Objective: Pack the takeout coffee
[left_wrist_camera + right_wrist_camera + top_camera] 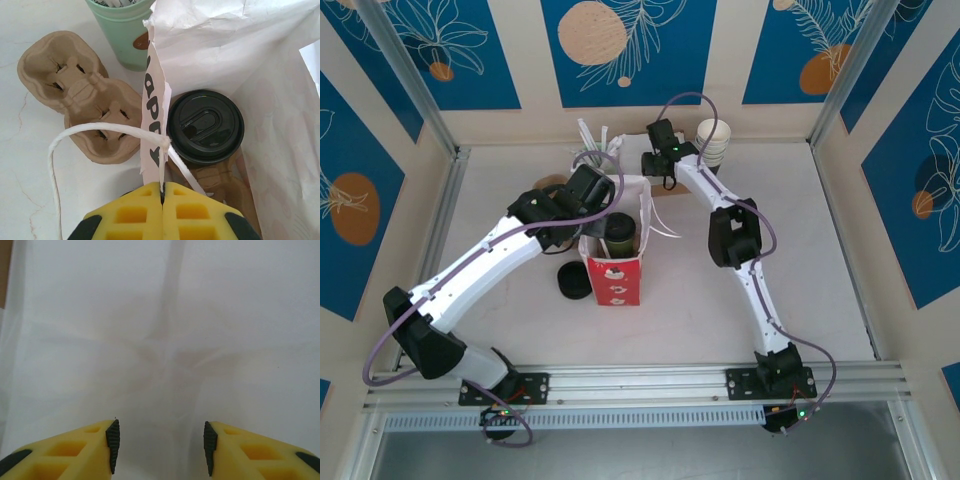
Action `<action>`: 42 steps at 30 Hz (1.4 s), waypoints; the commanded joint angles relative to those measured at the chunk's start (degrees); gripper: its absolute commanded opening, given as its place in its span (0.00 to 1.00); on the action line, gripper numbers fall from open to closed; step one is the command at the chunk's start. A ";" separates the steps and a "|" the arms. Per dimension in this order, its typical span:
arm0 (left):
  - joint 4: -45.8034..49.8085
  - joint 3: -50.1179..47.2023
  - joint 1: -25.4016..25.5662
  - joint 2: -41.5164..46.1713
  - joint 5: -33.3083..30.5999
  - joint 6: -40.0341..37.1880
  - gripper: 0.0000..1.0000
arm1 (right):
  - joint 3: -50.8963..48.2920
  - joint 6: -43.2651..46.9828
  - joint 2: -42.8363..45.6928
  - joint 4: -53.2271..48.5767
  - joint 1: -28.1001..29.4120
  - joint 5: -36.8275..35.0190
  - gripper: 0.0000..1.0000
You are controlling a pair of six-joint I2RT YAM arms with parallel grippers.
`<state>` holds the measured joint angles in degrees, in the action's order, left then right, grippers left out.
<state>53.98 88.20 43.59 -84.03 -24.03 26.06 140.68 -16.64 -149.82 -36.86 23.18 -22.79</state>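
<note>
The coffee (205,125) stands upright inside the bag (617,280), black lid up, close to the bag's left wall. The left gripper (162,189) is closed tight on the rim of that wall, at the spot where the string handle (95,131) is knotted. The right gripper (160,446) is open, with nothing between its fingers. It faces a creased white sheet that is probably paper in the cardboard tray behind the bag, though the view is too close to be sure. A pulp carrier (80,95) lies on the table just outside the pinched rim. A green cup (125,30) stands just beside the bag's far corner. A black puck (574,282) sits near the bag's base on the left arm's side. A stack of white cups (714,142) stands well apart from the bag, beyond the right arm.
</note>
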 commanded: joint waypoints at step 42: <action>-0.19 2.67 -0.47 -0.91 3.25 -0.14 0.04 | 6.28 2.98 14.88 -5.56 -0.33 3.60 0.00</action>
<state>53.98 89.58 43.59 -84.55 -21.98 26.04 145.25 -14.66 -140.81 -40.84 22.28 -20.71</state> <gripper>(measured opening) 0.043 0.053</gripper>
